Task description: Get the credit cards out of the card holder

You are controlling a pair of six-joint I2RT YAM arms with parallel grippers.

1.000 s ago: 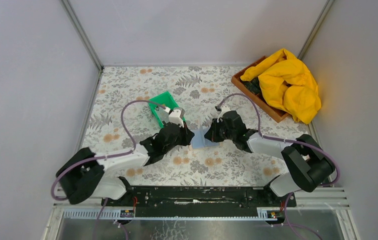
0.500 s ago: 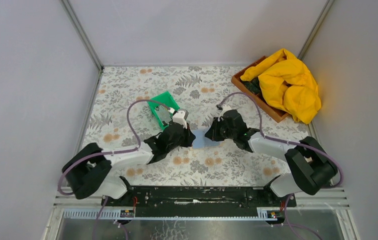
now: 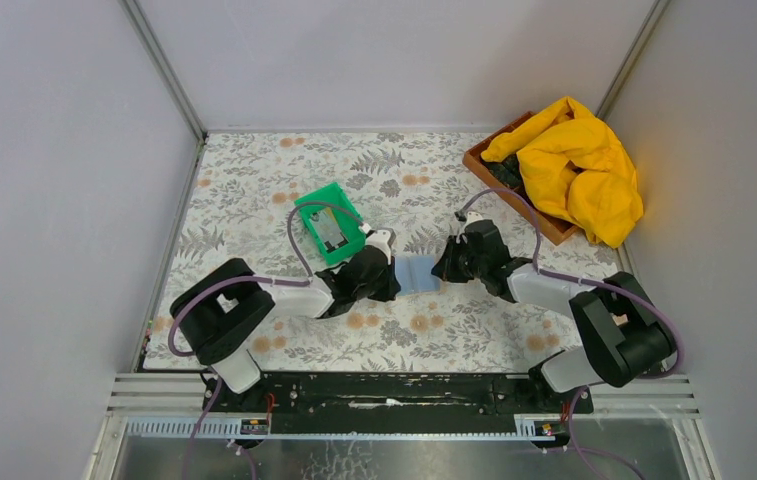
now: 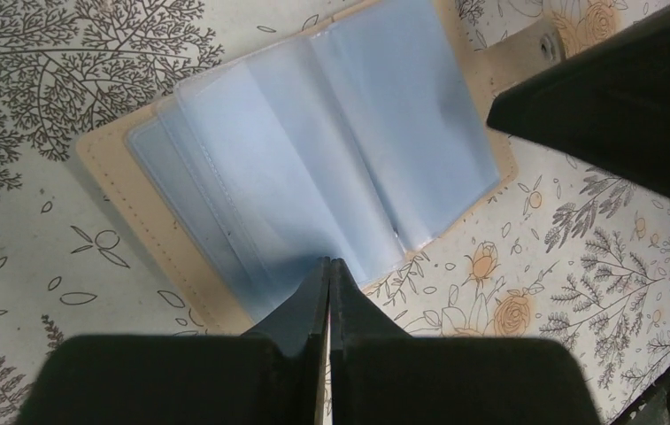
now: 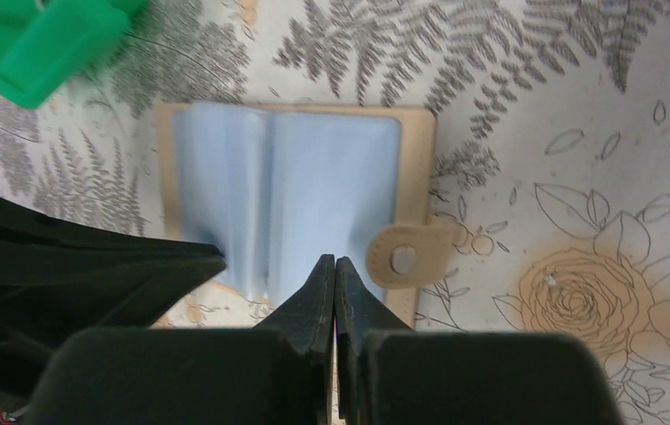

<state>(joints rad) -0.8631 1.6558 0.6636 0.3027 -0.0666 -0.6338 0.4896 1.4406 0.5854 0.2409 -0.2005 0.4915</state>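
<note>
At the middle of the floral-patterned worktop point(image 3: 254, 190), the left arm's black fingers point(image 4: 327, 270) are pressed fully together with only a hairline seam between them. Their tips rest on the 6 o'clock edge of the clear blue-grey sleeves of the small tan folding card holder point(image 4: 313, 150); whether a sleeve is pinched between them I cannot tell. The right arm's black fingers point(image 5: 335, 266) are likewise closed tight, tips touching the edge of the lining just beside the holder's closing tab with its round snap point(image 5: 402, 258). Seen from above, the holder lies open and flat between the two, left fingers at its 9 o'clock and right fingers at its 3 o'clock. The green plastic bin point(image 3: 317, 198) sits near the holder at its 10 o'clock, with a greyish flat card point(image 3: 331, 233) lying inside. At the worktop's 2 o'clock a brown wooden tray point(image 3: 476, 158) holds a crumpled yellow cloth point(image 3: 574, 165) over dark items too small to make out
</note>
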